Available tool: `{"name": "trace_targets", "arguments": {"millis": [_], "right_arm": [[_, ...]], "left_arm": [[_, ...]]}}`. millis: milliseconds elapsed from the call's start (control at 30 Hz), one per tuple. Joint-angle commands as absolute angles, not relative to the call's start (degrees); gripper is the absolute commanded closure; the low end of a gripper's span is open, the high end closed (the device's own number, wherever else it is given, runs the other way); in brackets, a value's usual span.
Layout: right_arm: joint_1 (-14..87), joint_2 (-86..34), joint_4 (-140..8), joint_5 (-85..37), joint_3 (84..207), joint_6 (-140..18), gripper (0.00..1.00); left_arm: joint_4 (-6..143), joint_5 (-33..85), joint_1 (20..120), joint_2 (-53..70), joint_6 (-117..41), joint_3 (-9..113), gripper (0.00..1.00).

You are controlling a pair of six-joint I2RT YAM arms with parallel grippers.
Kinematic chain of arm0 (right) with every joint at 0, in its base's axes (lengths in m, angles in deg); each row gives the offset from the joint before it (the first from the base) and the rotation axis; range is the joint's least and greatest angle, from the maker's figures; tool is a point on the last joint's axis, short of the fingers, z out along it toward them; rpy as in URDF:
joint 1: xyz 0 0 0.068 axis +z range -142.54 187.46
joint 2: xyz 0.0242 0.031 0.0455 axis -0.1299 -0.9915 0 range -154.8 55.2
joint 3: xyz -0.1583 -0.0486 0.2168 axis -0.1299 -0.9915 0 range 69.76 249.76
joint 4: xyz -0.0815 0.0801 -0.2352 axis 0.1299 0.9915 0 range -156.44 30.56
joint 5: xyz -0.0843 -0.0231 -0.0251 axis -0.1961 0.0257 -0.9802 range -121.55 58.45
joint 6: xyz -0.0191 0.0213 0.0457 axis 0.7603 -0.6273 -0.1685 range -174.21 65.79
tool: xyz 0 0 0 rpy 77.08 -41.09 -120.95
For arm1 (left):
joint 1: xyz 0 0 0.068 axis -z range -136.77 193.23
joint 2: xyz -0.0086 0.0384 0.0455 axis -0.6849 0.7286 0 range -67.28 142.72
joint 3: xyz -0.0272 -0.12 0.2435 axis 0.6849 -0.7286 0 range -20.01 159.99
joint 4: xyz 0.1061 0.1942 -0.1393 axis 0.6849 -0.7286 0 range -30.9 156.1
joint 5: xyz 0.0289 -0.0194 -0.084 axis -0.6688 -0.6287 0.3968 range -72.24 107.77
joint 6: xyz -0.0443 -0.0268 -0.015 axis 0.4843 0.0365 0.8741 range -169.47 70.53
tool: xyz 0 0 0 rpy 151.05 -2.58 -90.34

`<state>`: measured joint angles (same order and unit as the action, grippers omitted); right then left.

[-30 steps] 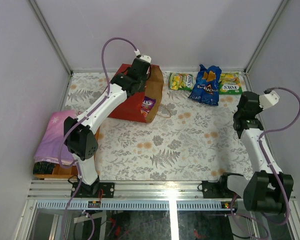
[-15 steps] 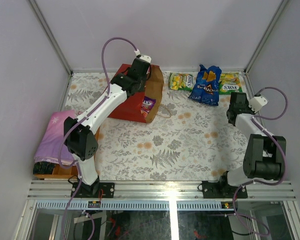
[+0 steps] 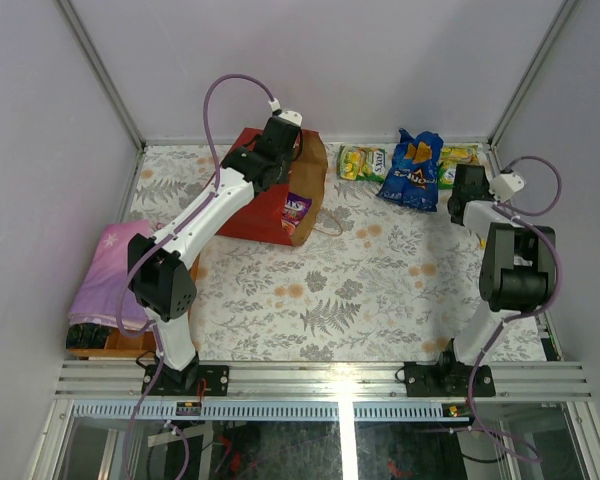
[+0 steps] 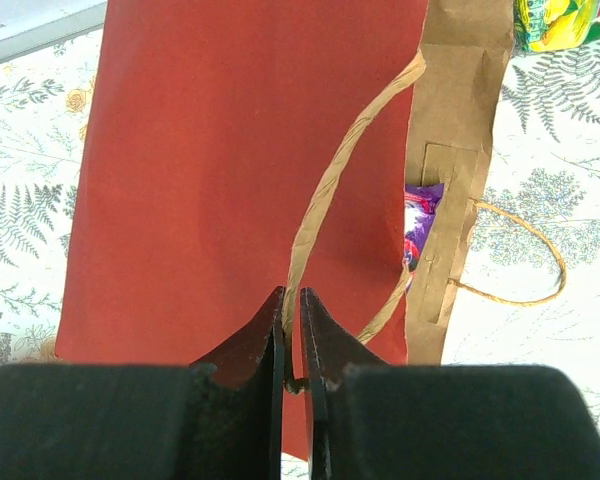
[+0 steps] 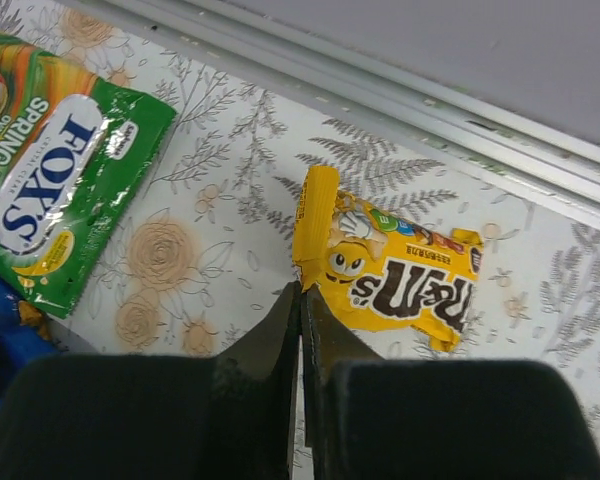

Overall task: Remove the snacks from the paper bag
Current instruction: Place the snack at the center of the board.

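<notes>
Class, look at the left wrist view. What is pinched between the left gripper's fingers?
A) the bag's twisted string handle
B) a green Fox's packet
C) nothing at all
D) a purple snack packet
A: the left gripper has its fingers closed together on the twisted string handle that loops over the red paper bag.

purple glossy packet (image 4: 421, 215) inside red paper carrier bag (image 4: 230, 170): only a strip shows, rest behind red panel | twisted paper string handle (image 4: 340, 180): lower end hidden between fingers of left hand (image 4: 292, 298) | green-yellow glossy packet (image 4: 565, 20): cut by top edge | green Fox's candy packet (image 5: 55, 190): cut by left edge | blue chip bag (image 5: 0, 320): only a corner in view
</notes>
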<state>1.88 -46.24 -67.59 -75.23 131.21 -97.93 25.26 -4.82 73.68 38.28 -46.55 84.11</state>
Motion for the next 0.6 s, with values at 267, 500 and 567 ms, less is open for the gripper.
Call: {"name": "trace_targets", "arguments": {"millis": [267, 500, 567], "right_arm": [[2.0, -47.6, -78.9, -64.2, 137.8, -100.0, 0.41], [4.3, -43.0, -81.8, -49.5, 136.4, -99.7, 0.01], [8.1, -41.5, -85.9, -45.2, 134.8, -96.9, 0.01]], "left_arm": [[25.8, -7.4, 73.9, 36.2, -47.6, 84.4, 0.92], [25.6, -7.5, 74.0, 36.3, -47.5, 84.5, 0.92], [25.6, -7.4, 74.0, 36.5, -47.5, 84.6, 0.91]]}}
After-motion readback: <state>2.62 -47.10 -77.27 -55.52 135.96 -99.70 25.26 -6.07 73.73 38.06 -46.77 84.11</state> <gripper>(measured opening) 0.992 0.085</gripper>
